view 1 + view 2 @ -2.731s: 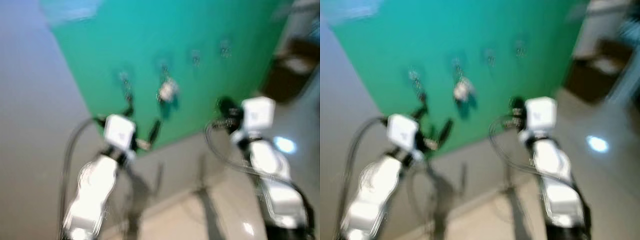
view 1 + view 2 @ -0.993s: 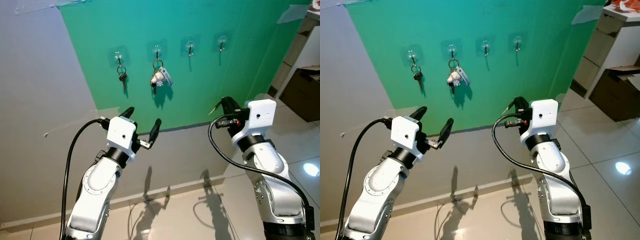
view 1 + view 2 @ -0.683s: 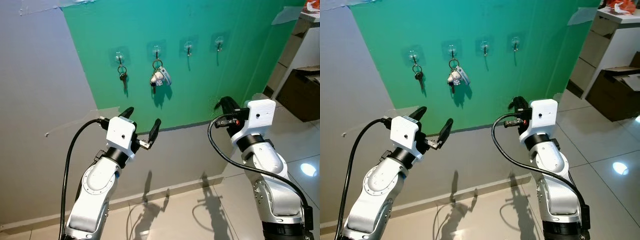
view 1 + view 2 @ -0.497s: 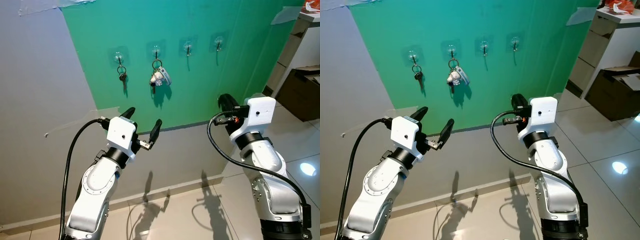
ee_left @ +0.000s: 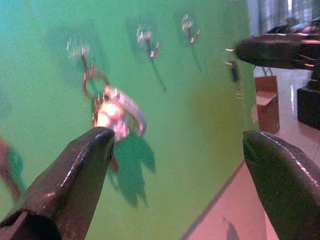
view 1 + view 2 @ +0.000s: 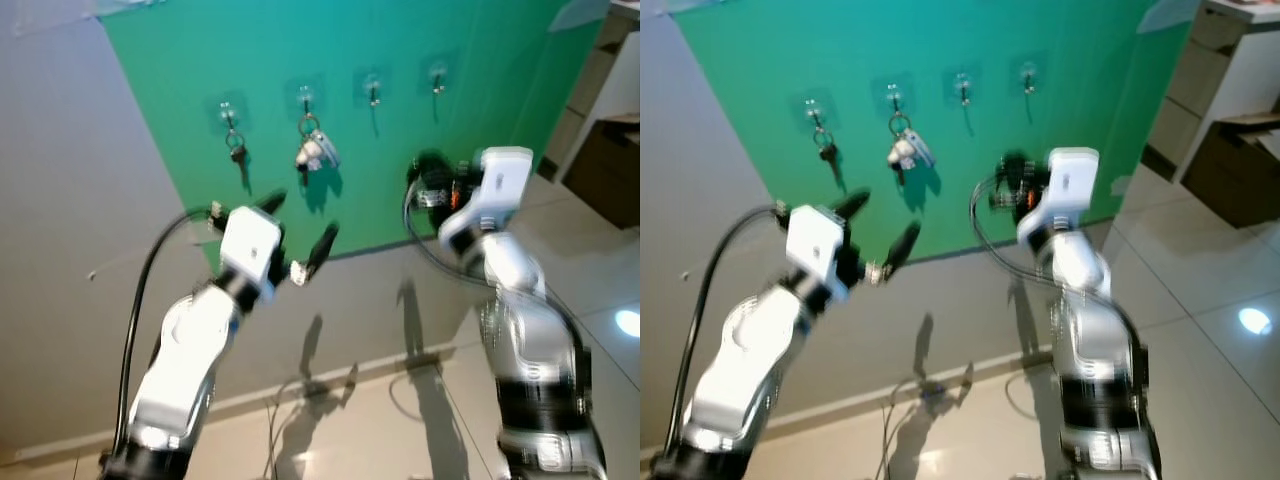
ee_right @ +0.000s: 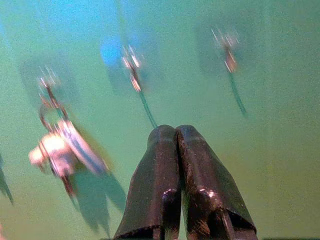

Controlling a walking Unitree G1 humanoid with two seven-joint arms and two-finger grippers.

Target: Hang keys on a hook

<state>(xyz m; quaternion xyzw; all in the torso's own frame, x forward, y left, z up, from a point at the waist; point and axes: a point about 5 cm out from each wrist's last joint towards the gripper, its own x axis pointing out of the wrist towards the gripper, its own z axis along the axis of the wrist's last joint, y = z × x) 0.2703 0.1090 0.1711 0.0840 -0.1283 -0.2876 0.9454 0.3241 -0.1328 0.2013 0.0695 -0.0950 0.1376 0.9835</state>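
Observation:
A green panel (image 6: 400, 150) on the wall carries a row of clear hooks. A dark key (image 6: 237, 153) hangs from the leftmost hook. A key bunch with a white fob (image 6: 312, 150) hangs from the second hook (image 6: 305, 97). The third hook (image 6: 372, 88) and fourth hook (image 6: 437, 76) are bare. My left gripper (image 6: 300, 222) is open below the key bunch (image 5: 112, 112), apart from the wall. My right gripper (image 6: 430, 175) is raised below the bare hooks; its fingers (image 7: 172, 165) are pressed shut with nothing seen between them. Both arms are blurred.
Grey wall runs left of and below the panel. White shelving and a brown box (image 6: 605, 150) stand at the right. Glossy floor tiles (image 6: 400, 430) lie below, with the arms' shadows across the wall's foot.
My right gripper has risen and swung left toward the panel. My left gripper has lifted a little. The picture has gone blurred and shifted slightly; the hanging keys have not moved.

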